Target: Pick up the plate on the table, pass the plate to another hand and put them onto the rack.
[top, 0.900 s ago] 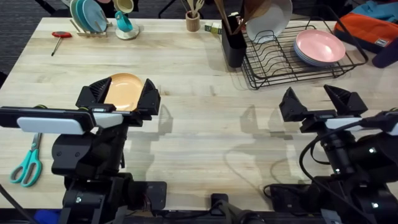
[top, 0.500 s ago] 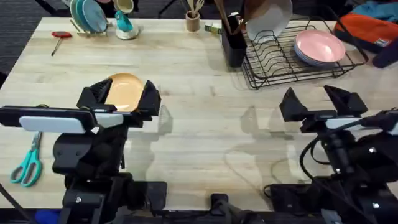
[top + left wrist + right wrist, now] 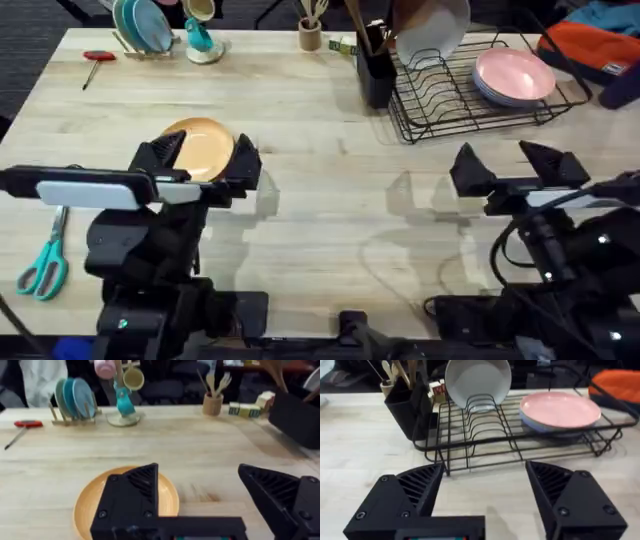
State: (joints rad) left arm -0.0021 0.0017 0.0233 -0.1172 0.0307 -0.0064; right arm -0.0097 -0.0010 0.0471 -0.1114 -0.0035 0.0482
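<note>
The orange-tan plate (image 3: pixel 200 146) lies flat on the left half of the wooden table (image 3: pixel 330 200). My left gripper (image 3: pixel 203 165) hovers open well above the plate's near edge, one finger on each side. In the left wrist view the plate (image 3: pixel 87 505) sits partly behind the left finger of that gripper (image 3: pixel 200 497), nothing held. My right gripper (image 3: pixel 508 165) is open and empty over the right side of the table, well short of the black wire rack (image 3: pixel 455 100). The right wrist view shows the rack (image 3: pixel 485 430) beyond the open gripper (image 3: pixel 485 495).
The rack holds stacked pink plates (image 3: pixel 513 75) at its right end and a white bowl (image 3: pixel 432 28) leaning at its left end. A black utensil holder (image 3: pixel 375 65) stands beside the rack. Scissors (image 3: pixel 40 265) lie near the left edge. Blue plates on a wooden stand (image 3: pixel 140 25), a mug tree (image 3: pixel 200 35) and a red screwdriver (image 3: pixel 98 57) stand at the far left.
My left gripper has shifted slightly, and a little more of the plate shows between its fingers. The right arm has hardly moved.
</note>
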